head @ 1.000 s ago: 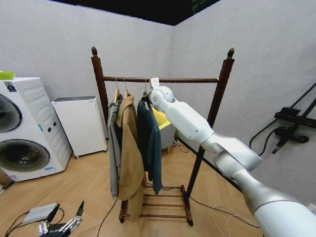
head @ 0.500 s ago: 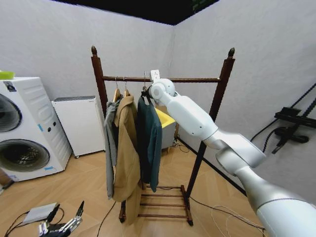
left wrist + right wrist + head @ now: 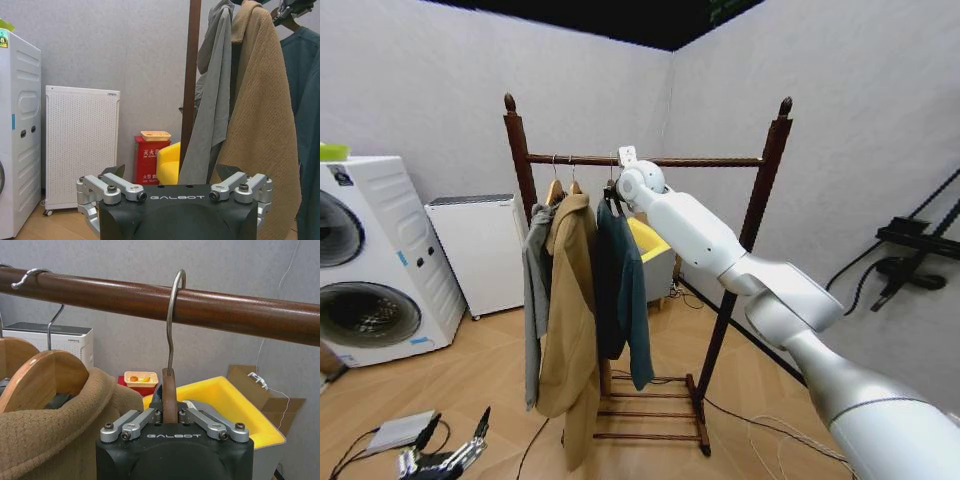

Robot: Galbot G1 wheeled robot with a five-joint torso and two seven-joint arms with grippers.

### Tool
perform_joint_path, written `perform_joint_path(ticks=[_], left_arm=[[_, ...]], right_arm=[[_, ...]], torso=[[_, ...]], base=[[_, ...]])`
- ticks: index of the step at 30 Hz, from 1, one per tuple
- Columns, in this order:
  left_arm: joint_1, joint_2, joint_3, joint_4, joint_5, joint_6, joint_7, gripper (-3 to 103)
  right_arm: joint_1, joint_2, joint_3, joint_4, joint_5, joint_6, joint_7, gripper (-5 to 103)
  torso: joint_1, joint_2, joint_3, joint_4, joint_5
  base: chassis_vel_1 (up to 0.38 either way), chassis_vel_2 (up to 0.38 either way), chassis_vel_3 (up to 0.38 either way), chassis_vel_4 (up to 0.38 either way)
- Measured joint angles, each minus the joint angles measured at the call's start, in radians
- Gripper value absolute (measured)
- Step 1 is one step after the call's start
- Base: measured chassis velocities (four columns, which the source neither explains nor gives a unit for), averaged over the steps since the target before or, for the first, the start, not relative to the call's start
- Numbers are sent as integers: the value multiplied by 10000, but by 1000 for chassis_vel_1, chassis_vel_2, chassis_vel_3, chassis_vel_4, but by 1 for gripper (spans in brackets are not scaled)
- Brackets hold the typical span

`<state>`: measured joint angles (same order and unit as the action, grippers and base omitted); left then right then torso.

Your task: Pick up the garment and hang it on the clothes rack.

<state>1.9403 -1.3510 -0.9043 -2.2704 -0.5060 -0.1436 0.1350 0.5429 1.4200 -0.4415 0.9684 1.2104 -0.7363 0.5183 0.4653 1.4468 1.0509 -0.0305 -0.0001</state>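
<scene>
One gripper works: my right gripper [image 3: 170,416] clenches the garment's [image 3: 623,285] hanger [image 3: 170,390], hook over the clothes rack [image 3: 772,190] crossbar, centre frame. Left gripper [image 3: 175,187] idles splayed, lower left.

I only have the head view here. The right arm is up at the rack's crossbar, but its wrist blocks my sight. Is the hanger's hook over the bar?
Observer: Yes. In the right wrist view the metal hook curls over the top of the crossbar.
Operator: Is the gripper shut on the hanger?
Observer: The right gripper is shut on the wooden hanger neck just below the hook.
Operator: And the left arm?
Observer: The left gripper hangs low with its fingers open, facing the tan coat and grey jacket. The teal garment hangs just beyond the tan coat.
</scene>
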Motion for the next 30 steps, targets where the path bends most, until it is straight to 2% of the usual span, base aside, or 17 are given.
perform_joint_path(ticks=[7,18,19,20,23,24,25,26,27,29,30], left_arm=[[0,0,0,0,0,-1,0,100],[0,0,0,0,-1,0,0,100],[0,0,0,0,-1,0,0,100],[0,0,0,0,-1,0,0,100],[0,0,0,0,-1,0,0,100],[0,0,0,0,-1,0,0,100],[0,0,0,0,0,0,0,100],[0,0,0,0,-1,0,0,100],[0,0,0,0,-1,-1,0,100],[0,0,0,0,-1,0,1,100],[0,0,0,0,0,0,1,100]], right_arm=[[174,234,-4,-529,-298,4,-167,9],[-52,-12,-68,-260,-392,16,-279,8],[-101,-69,-66,-176,-539,17,-345,14],[-101,-69,-66,-176,-539,17,-345,14],[-385,-362,78,714,-395,16,-310,30],[-385,-362,78,714,-395,16,-310,30],[-436,-407,114,929,-238,16,-263,30],[-540,-488,212,1386,184,16,-33,41],[-635,-558,281,1805,446,16,184,46],[-685,-601,303,2038,523,16,262,46],[-806,-765,352,2611,641,16,421,51]], torso=[[0,0,0,-1,0],[0,1,-1,-1,0],[0,0,-1,0,1],[0,0,-1,0,1],[1,0,0,-3,3],[1,0,0,-3,3],[2,-1,1,-1,2],[1,0,0,-1,2],[0,0,0,-1,2],[1,0,0,-1,1],[1,0,0,1,1]], base=[[0,0,0,0],[0,0,0,0],[0,0,0,0],[0,0,0,0],[0,0,0,0],[0,0,0,0],[0,0,0,0],[0,0,0,0],[0,0,0,0],[0,0,0,0],[0,0,0,0]])
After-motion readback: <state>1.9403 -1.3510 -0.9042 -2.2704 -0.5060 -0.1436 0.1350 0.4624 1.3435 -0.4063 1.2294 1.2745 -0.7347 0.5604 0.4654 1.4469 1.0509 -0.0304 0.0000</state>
